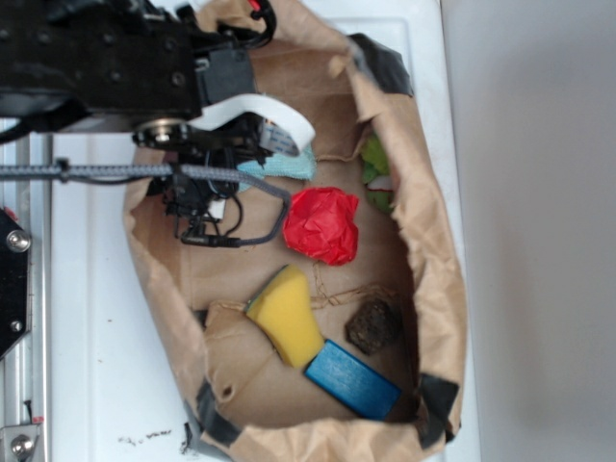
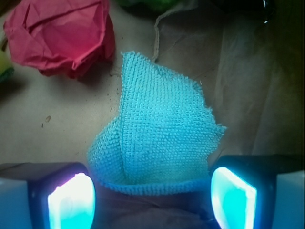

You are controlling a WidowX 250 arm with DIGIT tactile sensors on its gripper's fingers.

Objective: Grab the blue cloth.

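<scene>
The blue cloth (image 2: pixel 162 138) is a pale teal fuzzy piece, folded to a peak, lying on brown paper inside the bag. In the wrist view its near edge sits just ahead of my gripper (image 2: pixel 152 195), between the two glowing fingers (image 2: pixel 71 200), with no clear gap on either side. The jaws stand open and hold nothing. In the exterior view only a strip of the blue cloth (image 1: pixel 289 166) shows beyond the black arm, and the gripper (image 1: pixel 252 152) hangs over it, mostly hidden by the arm and a white cable.
A red paper wad (image 1: pixel 325 223) lies right beside the cloth. Further along lie a yellow sponge (image 1: pixel 287 318), a deep-blue block (image 1: pixel 352 378), a dark lump (image 1: pixel 375 325) and something green (image 1: pixel 375 173). Brown paper bag walls (image 1: pixel 433 241) enclose it all.
</scene>
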